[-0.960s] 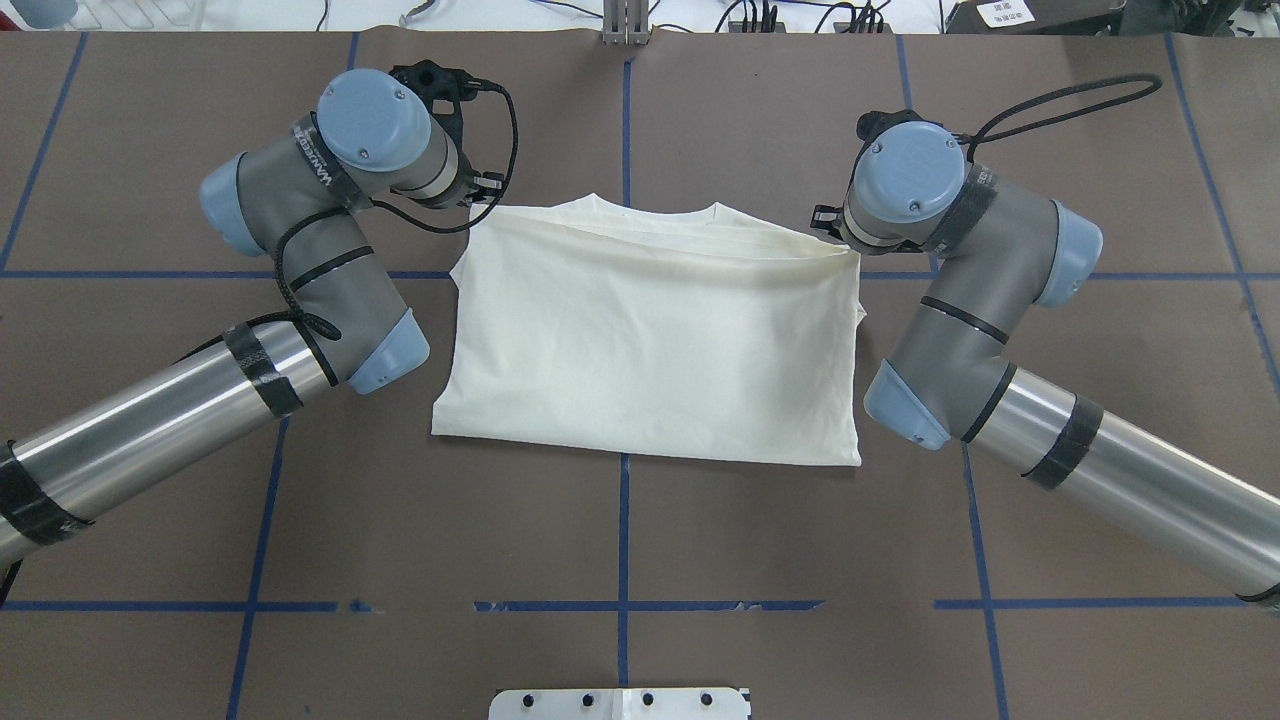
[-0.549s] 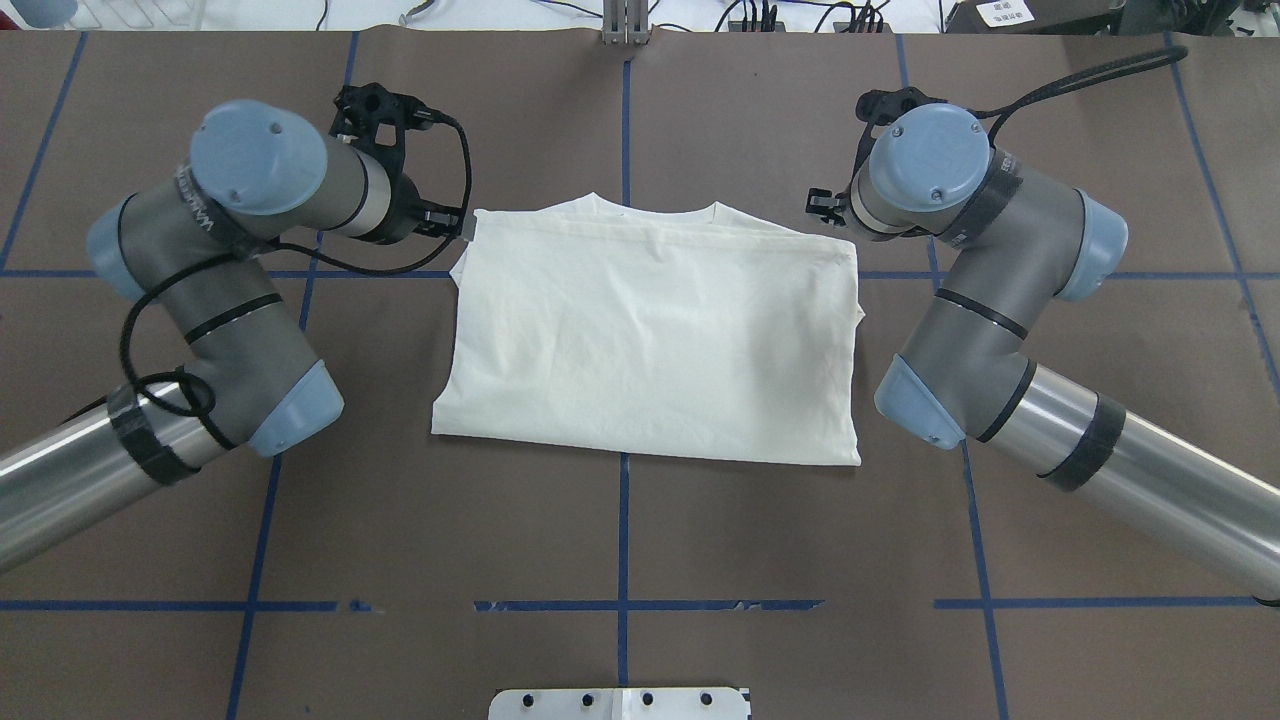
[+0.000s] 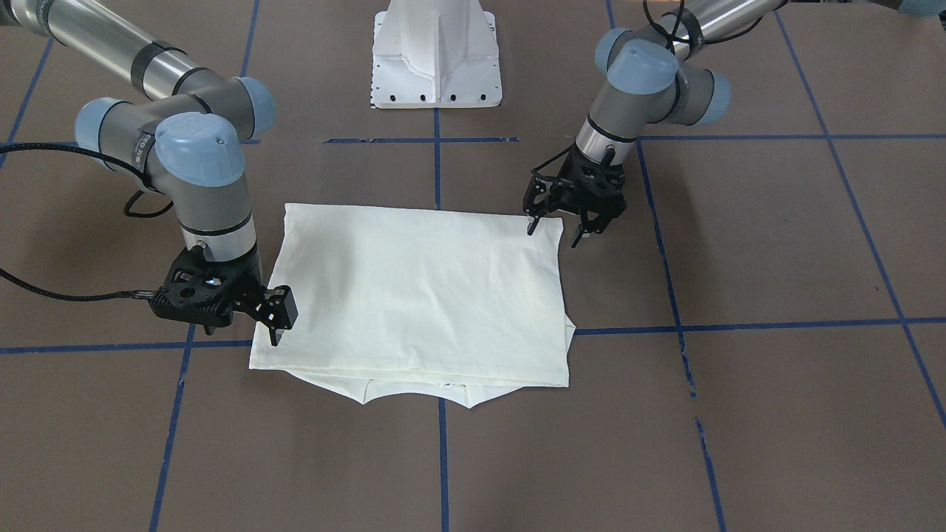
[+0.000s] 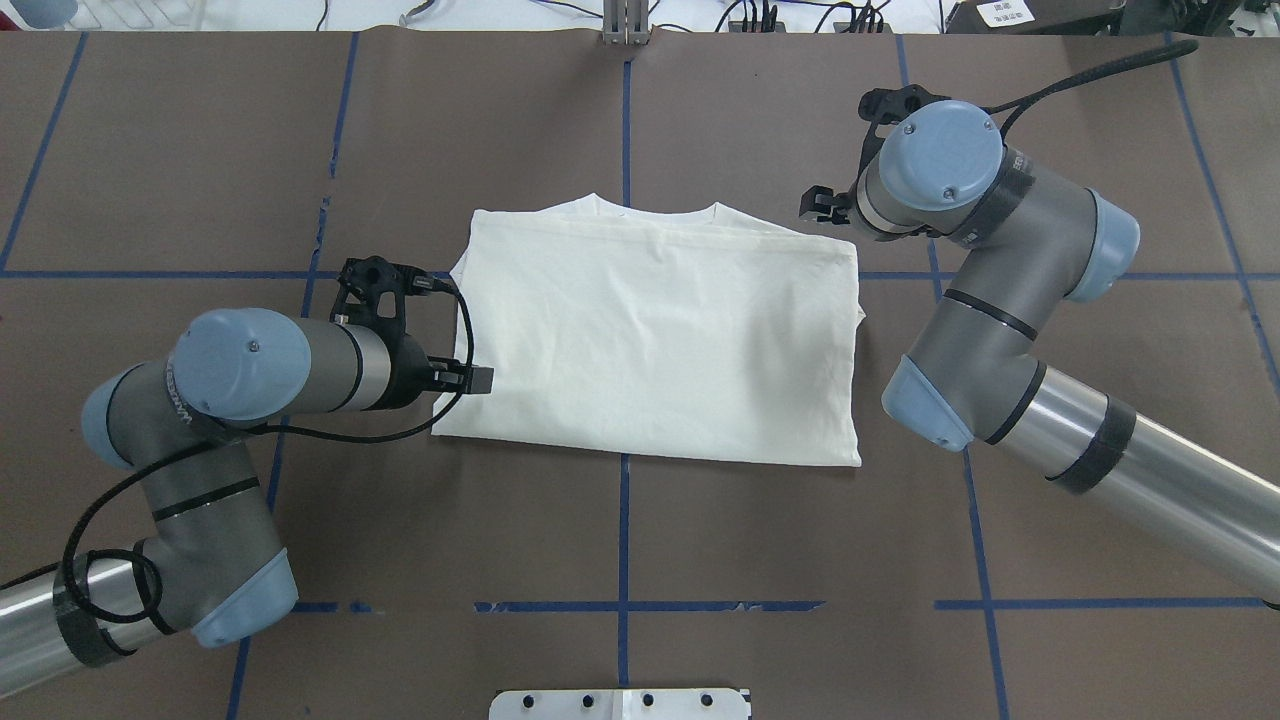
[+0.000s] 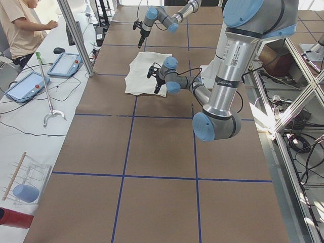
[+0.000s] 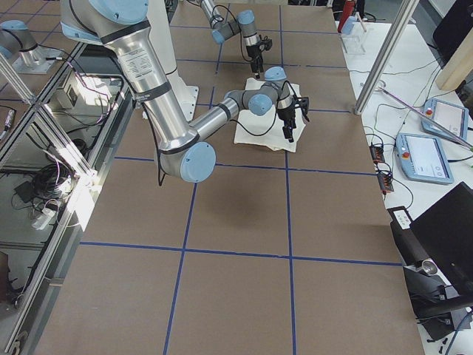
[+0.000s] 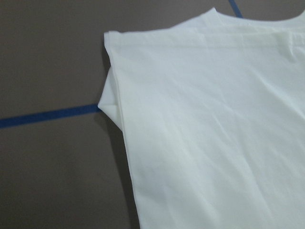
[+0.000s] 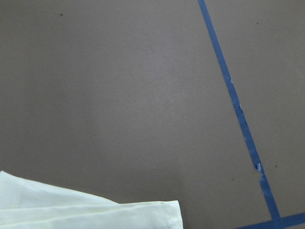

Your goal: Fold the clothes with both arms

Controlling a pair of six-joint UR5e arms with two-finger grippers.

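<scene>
The cream shirt (image 4: 650,340) lies folded into a flat rectangle, plain side up, with the collar at the far edge; no print shows. It also shows in the front view (image 3: 421,295). My left gripper (image 4: 480,380) is open and empty, just off the shirt's near-left corner; its fingers stand apart in the front view (image 3: 556,230). My right gripper (image 4: 812,205) hovers by the far-right corner, open and holding nothing; it also shows in the front view (image 3: 275,325). The left wrist view shows the shirt's side edge (image 7: 214,133). The right wrist view shows only a corner of the shirt (image 8: 86,210).
The brown table (image 4: 620,540) carries blue tape grid lines. The white pedestal base (image 3: 436,59) stands at the robot's edge. A metal post (image 4: 627,20) stands at the far edge. A person (image 5: 20,25) and tablets (image 5: 66,63) are beyond the far side.
My left arm has swung from the shirt's far-left corner back along its left edge to the near-left corner. My right gripper has drawn slightly away from the far-right corner. The shirt has settled flat.
</scene>
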